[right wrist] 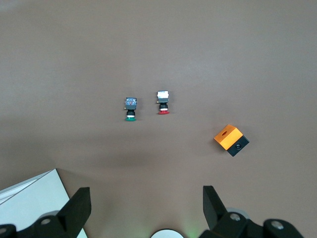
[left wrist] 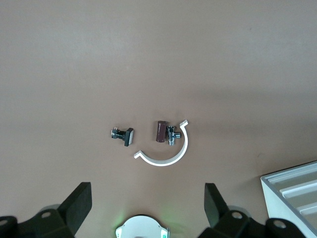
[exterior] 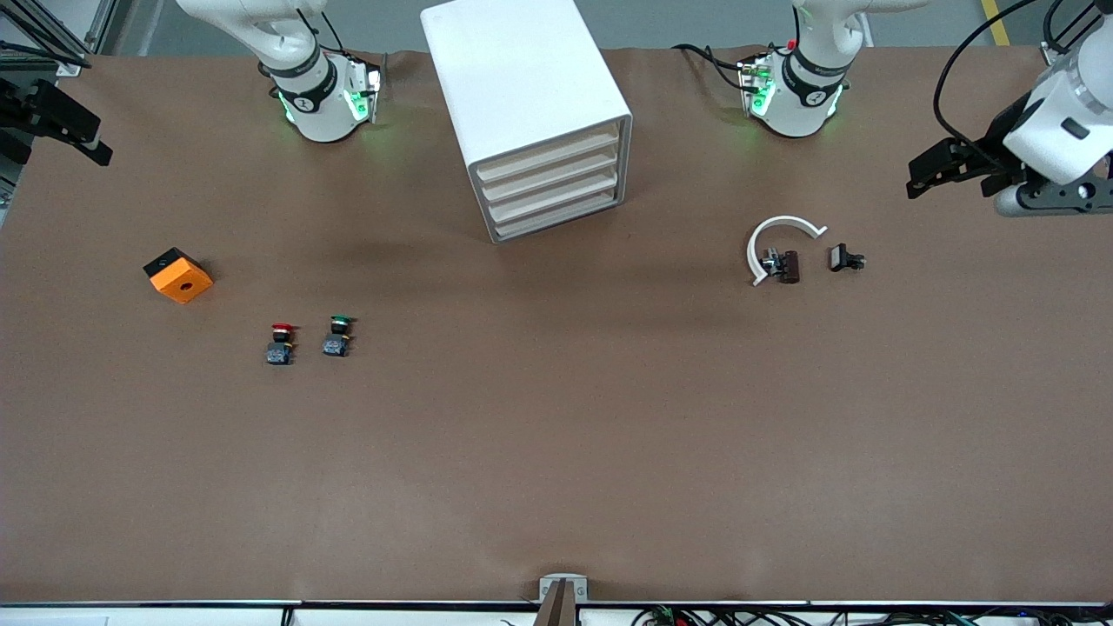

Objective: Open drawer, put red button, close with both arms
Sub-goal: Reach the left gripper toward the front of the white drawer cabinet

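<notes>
right gripper (right wrist: 146, 210) jaws apart, high over table edge, waiting | red button (exterior: 280, 343) beside green button (exterior: 337, 336), within right arm's reach | drawer (exterior: 548, 156) closed, top of cabinet (exterior: 522, 87), faces front camera | left gripper (left wrist: 148, 208) jaws apart, moving over table end

Brown table (exterior: 556, 452) with cabinet (exterior: 522, 96), buttons.

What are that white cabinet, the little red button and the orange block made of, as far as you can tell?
The cabinet looks like smooth moulded plastic: even matte white faces, rounded edges. The red button seems plastic too, with a glossy red cap on a black and blue-grey body; metal parts inside can't be ruled out. The orange block looks like matte plastic, flat uniform orange with a black side and a round hole.
</notes>
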Robot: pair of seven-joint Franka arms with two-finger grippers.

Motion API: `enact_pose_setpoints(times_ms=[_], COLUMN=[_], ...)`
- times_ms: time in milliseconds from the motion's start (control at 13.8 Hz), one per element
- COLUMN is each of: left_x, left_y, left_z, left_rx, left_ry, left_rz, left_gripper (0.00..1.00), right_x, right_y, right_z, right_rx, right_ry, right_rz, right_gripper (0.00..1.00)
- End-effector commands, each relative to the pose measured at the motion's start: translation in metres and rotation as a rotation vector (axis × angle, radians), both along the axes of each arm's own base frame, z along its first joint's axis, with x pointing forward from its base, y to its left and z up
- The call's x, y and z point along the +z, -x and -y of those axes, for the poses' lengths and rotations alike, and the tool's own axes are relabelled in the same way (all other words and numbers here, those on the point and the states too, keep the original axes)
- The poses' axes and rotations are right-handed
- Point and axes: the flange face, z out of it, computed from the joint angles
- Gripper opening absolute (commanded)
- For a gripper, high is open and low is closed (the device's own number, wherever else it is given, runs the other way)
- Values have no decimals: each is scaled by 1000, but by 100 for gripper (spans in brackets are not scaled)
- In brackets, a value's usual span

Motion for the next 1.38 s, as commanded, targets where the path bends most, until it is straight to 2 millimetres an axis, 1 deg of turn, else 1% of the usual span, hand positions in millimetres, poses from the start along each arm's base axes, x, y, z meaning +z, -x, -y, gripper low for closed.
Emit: enact_pose_setpoints(times_ms=[0,145,290,362,579,796,869,1013,1158,1303], left_x=[-25,-45,-65,-72,-107,-144,-154,-171,-195,-214], left_y=[-6,-10,-14,-16,-26,-34,-36,-41,-43,-46], left_z=[5,10,17,20,48,89,99,114,137,152], left_rx=[6,-1,1,1,5,50,63,82,93,135], left_ry=[-10,-10,26,32,30,13,11,9,-1,-12], left_rz=[-55,-78,-96,-99,-129,-158,-161,-164,-170,-178], left_gripper=[100,100,100,100,100,100,100,100,100,100], right_x=[3,2,3,3,2,2,2,2,2,2], right_y=[8,8,8,8,8,8,7,8,8,8], right_z=[0,0,0,0,0,0,0,0,0,0], right_rx=[7,9,7,9,9,7,9,7,7,7], right_ry=[11,11,11,11,11,11,11,11,11,11], right_rz=[8,7,7,8,7,7,8,5,4,4], right_gripper=[100,100,100,100,100,100,100,100,100,100])
